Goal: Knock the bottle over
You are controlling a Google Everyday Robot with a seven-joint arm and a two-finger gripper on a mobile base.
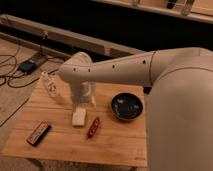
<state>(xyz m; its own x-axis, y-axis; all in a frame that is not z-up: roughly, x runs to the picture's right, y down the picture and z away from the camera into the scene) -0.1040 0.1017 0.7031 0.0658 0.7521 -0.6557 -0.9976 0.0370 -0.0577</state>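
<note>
Gripper hangs over the wooden table, near the upright slim clear plastic bottle, not touching; partly open.

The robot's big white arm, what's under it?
The gripper hangs well above the wooden table, between the bottle and a dark bowl, beside a red-brown oblong object. The table patch directly beneath it is hidden.

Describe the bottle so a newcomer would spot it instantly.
Start at the wooden table and go to its far left corner. The bottle stands upright there, left of the end effector hanging over the table's middle. It is the only clear, tall item, with a white cap; the others lie low.
</note>
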